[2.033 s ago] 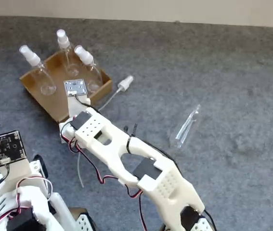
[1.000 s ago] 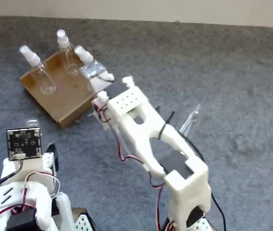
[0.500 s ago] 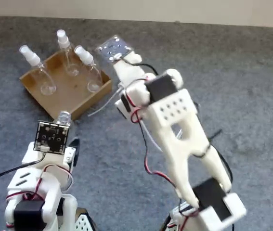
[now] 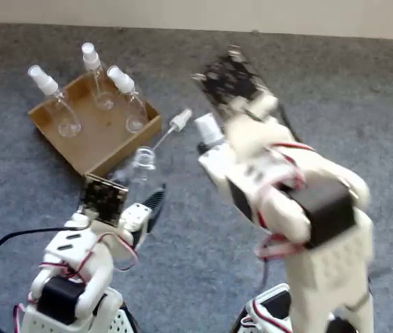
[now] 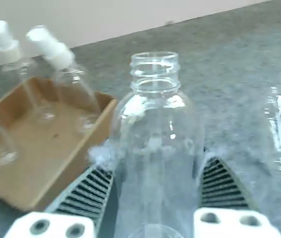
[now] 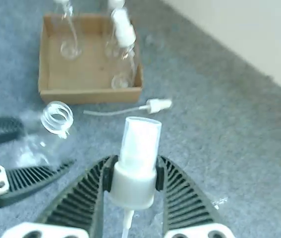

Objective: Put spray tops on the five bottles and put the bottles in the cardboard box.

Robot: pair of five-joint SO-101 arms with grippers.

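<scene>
A wide stretch of grey carpet [image 4: 348, 104] lies to the right of the arms, and a thinner strip runs between the cardboard box [image 4: 95, 135] and the arms. The box sits at the far left. Three bottles [image 4: 135, 114] with tops on stand upright along its far side, and the brown floor shows in the near half. A loose spray top [image 4: 180, 119] lies on the carpet just beside the box's right corner, with its thin tube pointing back toward the box.

The left gripper [image 5: 155, 166] pinches an open bottle [image 5: 155, 114] between its two jaws. The bottle is upright and near the front corner of the box. The right gripper [image 6: 134, 166] pinches a spray top [image 6: 139, 139] (white, with a thin tube hanging below it). It is held up over the carpet, to the right of the open bottle and apart from it.

In the high view the right arm is blurry and hides the carpet behind it. In the left wrist view we see one more bottle [image 5: 279, 124] lying on the carpet, but it is hard to make out. A pale wall [image 4: 286, 14] runs along the far edge of the carpet.
</scene>
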